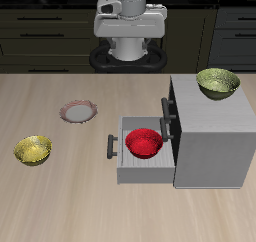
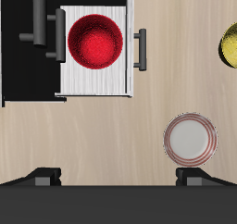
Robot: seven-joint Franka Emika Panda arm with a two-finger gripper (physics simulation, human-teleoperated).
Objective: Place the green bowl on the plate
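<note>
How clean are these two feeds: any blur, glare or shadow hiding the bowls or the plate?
Exterior view: sharp but coarse render, even light; the green bowl on the cabinet shows glossy highlights, the plate a faint shadow. Wrist view: crisp, the red bowl has a bright sheen in the open drawer; the cabinet renders black and the green bowl doesn't appear.

The claw [image 2: 115, 177] hangs high, fingers [image 2: 42, 175] spread wide, holding nothing.

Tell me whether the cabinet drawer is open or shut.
Open: the drawer is pulled out from the cabinet, with the red bowl sitting inside.
</note>
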